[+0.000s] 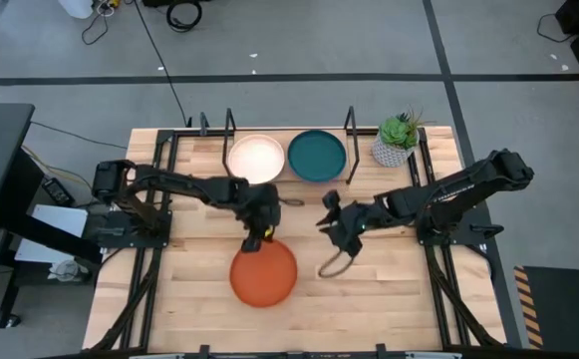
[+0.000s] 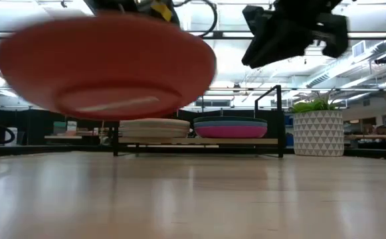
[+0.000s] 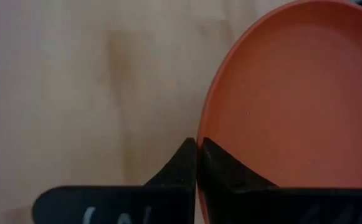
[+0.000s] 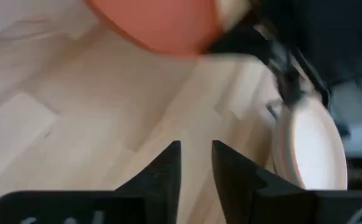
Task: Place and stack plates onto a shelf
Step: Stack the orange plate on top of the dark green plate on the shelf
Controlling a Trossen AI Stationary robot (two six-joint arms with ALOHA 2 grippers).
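Note:
An orange plate (image 1: 264, 274) hangs in the air over the table's near middle, held by my left gripper (image 1: 257, 237), which is shut on its far rim. In the low view the orange plate (image 2: 106, 63) is well above the tabletop. My right gripper (image 1: 337, 239) hovers open to the plate's right and holds nothing. The shelf (image 1: 350, 115) stands along the far edge. On its board rest a stack topped by a cream plate (image 1: 256, 158) and a stack topped by a dark teal plate (image 1: 316, 155). The low view shows blue and pink plates (image 2: 230, 126) lower in that second stack. My left gripper (image 3: 197, 149) pinches the orange plate's rim (image 3: 200, 134) at its far edge, one finger inside the dish (image 3: 230, 174) and one outside. The fingers come from above, slanting down toward the near edge. The plate is lifted clear of the table, close to level.
A small potted green plant (image 1: 397, 140) in a white patterned pot (image 2: 317, 133) stands at the shelf's right end. Black upright posts (image 1: 351, 120) frame the shelf. Bare wooden tabletop (image 1: 389, 299) lies near and to both sides of the plate.

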